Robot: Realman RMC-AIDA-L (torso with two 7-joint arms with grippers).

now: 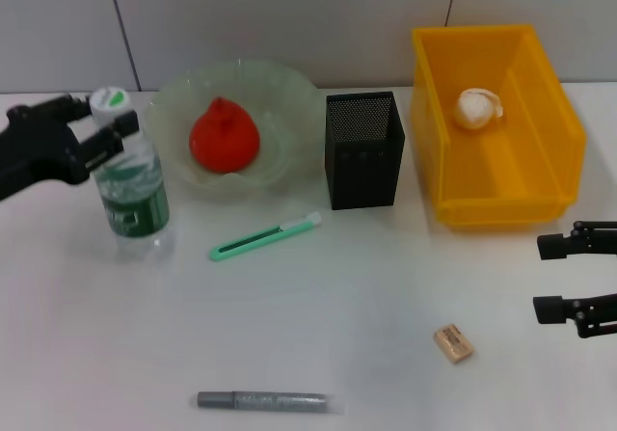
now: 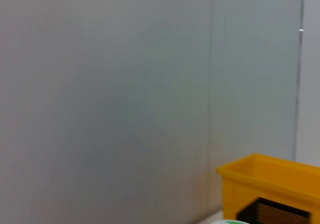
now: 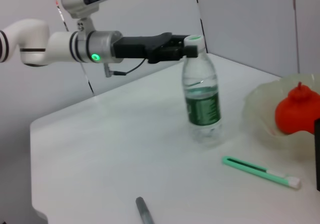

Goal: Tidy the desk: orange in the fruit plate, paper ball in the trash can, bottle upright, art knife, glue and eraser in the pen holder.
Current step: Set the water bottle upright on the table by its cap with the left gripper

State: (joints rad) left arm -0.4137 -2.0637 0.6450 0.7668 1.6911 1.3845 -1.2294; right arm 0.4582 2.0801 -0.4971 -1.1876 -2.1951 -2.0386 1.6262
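The left pincer [image 1: 104, 121] grips the neck of the upright bottle [image 1: 130, 185], at nine o'clock of the fruit plate [image 1: 289, 98] on the counter [image 1: 318, 335]; light, thin-walled and slippery, it seems best held just under the cap.

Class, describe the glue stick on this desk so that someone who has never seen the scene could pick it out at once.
Start at the black pen holder in the middle of the desk, then come straight toward the near edge, past the art knife. The glue lies flat there, alone. It is a slender grey-silver stick, unlike the mint-green art knife or the small tan eraser off to the right.
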